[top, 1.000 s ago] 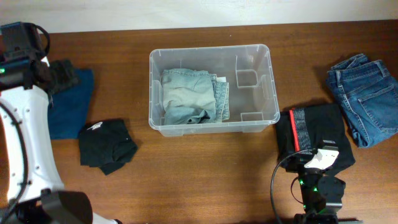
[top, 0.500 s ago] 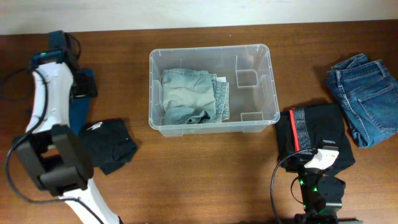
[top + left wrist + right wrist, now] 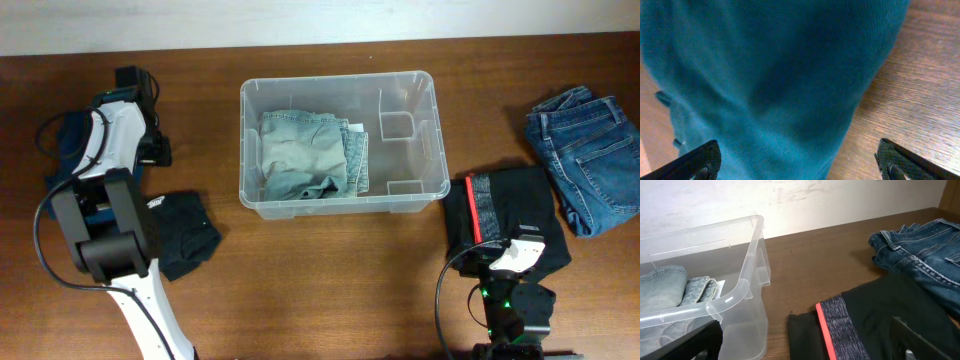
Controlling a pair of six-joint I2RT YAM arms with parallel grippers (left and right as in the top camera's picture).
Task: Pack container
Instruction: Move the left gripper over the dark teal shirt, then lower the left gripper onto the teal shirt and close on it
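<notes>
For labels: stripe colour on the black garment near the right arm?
Red stripe, beside a grey band; clearest in right wrist view.

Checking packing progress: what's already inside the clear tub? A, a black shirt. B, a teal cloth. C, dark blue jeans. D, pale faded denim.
D: the overhead view shows folded pale denim lying inside the container.
</notes>
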